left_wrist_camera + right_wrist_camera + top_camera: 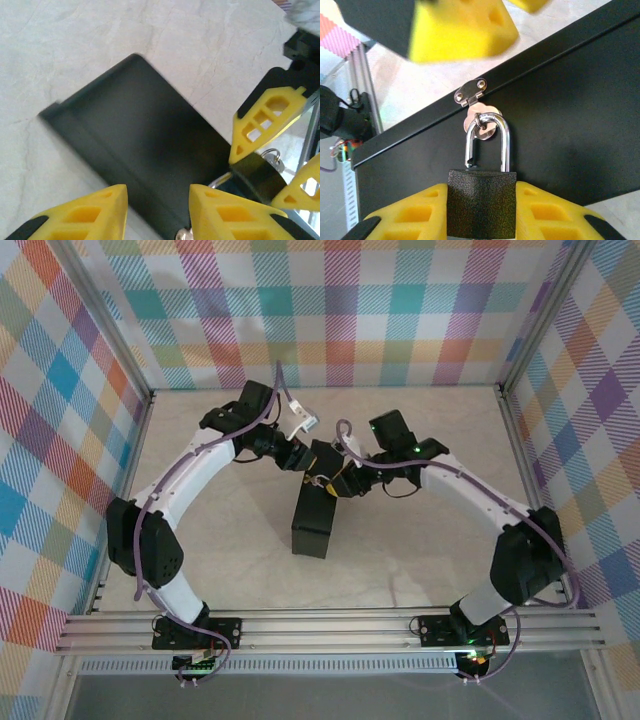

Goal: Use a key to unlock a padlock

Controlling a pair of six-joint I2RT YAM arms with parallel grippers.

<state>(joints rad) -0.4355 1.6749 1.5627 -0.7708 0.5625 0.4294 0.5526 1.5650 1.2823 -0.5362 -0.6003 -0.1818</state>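
Right end effector (481, 187) clamps the padlock (482, 215), which hangs on the hasp (470, 92) of the black box (570, 115) mid-desk (100, 30); the key (273, 160) glints at the lock's outer end, right of the parted, apparently empty left end effector (157, 192).

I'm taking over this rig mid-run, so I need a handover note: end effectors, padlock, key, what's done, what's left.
Right end effector: shut on the padlock body; the shackle passes through the hasp of the black box.
Left end effector: fingers apart over the box lid, nothing clearly held.
Key bunch: beside the padlock body; I cannot tell whether a key is in the keyhole.
Done: padlock steadied.
Left: unhook the shackle from the hasp. It is already released.
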